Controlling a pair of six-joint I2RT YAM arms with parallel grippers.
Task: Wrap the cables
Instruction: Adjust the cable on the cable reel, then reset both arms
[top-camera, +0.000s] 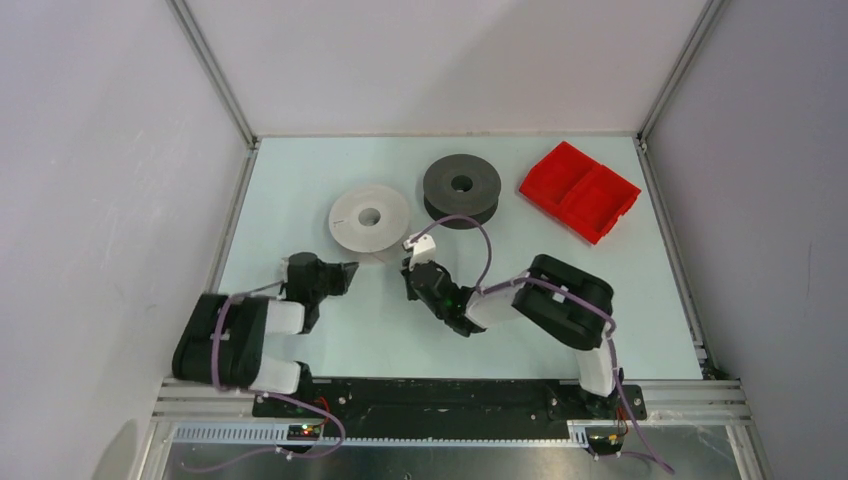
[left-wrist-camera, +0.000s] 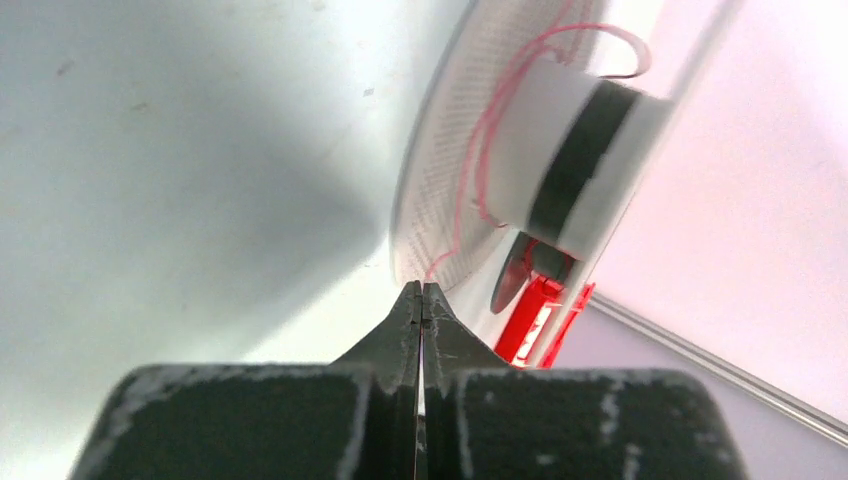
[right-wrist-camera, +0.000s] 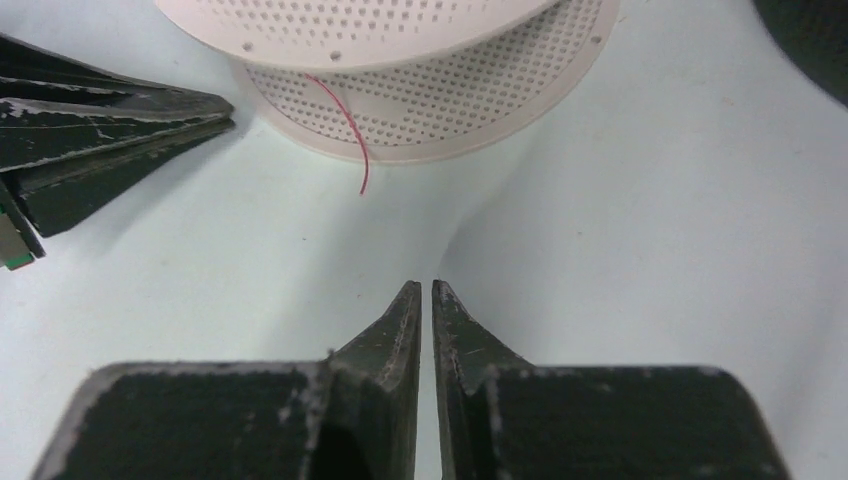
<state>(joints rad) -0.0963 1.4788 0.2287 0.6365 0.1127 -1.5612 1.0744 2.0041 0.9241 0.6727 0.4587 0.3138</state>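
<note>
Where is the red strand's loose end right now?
In the right wrist view, the loose end dangles free off the white spool, ahead of the right gripper; the left gripper sits to its left.

Thin red cable (right-wrist-camera: 352, 130), loose-ended, on flat white spool (top-camera: 345, 228).

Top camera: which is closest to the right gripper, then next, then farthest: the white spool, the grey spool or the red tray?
From the right gripper:
1. White spool, just beyond, slightly left.
2. Dark grey spool, farther back, slightly right.
3. Red tray, far right corner.
</note>
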